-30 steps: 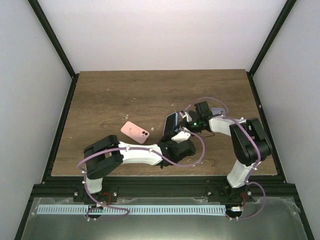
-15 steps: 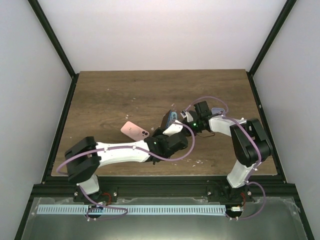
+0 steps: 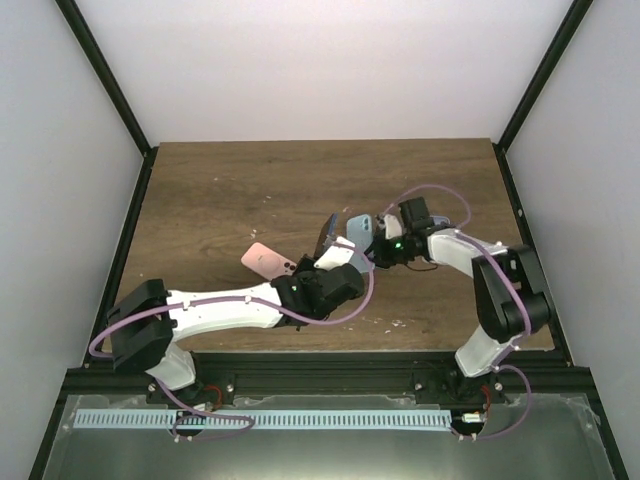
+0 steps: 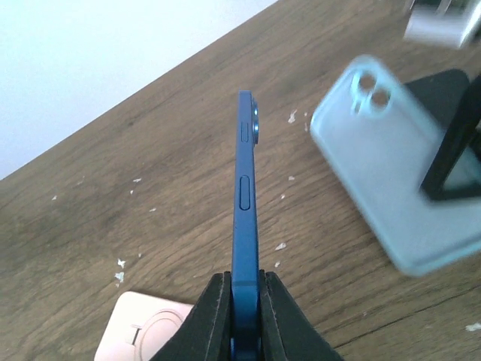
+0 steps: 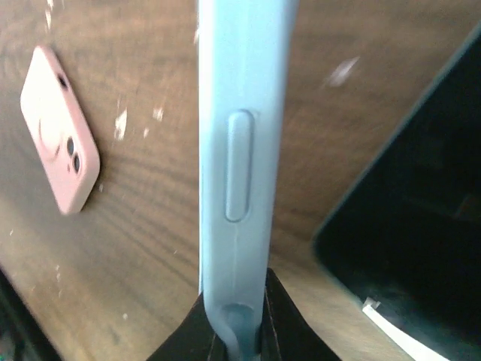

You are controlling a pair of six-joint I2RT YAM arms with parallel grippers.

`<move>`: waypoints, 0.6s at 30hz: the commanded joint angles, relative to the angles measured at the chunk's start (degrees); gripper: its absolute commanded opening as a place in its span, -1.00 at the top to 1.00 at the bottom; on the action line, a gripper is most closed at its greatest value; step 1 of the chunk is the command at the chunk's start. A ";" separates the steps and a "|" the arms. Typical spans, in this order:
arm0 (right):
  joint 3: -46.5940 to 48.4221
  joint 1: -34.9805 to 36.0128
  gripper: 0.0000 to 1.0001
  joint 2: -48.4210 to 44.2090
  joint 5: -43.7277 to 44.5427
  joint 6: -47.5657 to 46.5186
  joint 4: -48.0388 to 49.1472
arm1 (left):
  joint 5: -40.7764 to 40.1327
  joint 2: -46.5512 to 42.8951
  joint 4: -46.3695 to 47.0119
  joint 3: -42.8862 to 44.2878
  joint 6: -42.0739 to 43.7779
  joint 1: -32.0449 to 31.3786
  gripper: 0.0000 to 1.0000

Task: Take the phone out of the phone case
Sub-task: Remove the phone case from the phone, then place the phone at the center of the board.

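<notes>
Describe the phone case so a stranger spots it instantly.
Over the wooden table, just right of centre, the right claw holds the case. It is pale blue, unlike the dark blue phone beside it and the pink case lying flat.

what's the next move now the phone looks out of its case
Probably lower the left gripper and lay the blue phone on the table, clear of the pink case. The phone is already apart from the light blue case held in the right gripper.
</notes>
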 commanded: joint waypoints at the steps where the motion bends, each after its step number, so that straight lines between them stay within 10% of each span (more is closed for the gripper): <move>1: 4.19 -6.37 0.99 -7.98 7.01 -6.95 -0.53 | -1.57 -0.34 4.98 -1.18 5.99 2.15 1.00; 18: -1.74 -21.85 0.99 -22.94 2.93 -9.33 3.65 | 1.82 23.03 19.93 11.06 40.38 9.97 1.00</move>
